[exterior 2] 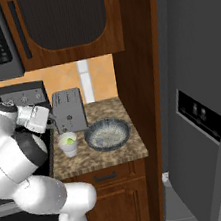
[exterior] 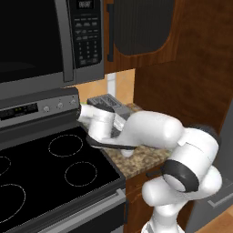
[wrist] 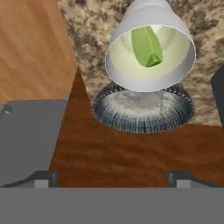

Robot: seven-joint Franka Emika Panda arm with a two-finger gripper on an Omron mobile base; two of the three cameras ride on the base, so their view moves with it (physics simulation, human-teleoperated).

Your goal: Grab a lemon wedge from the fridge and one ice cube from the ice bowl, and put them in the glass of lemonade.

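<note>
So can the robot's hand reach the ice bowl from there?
Probably yes. The open gripper hangs near the glass, and the ice bowl sits right beside it with nothing above.

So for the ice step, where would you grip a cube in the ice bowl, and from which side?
Probably straight down from above. The ice bowl is wide and shallow with its mouth open upward, so its rim blocks a sideways approach. Pinch one cube across two opposite flat faces; single cubes are too blurred to pick out. The glass of lemonade beside it already holds the lemon wedge, so keep clear of it.
</note>
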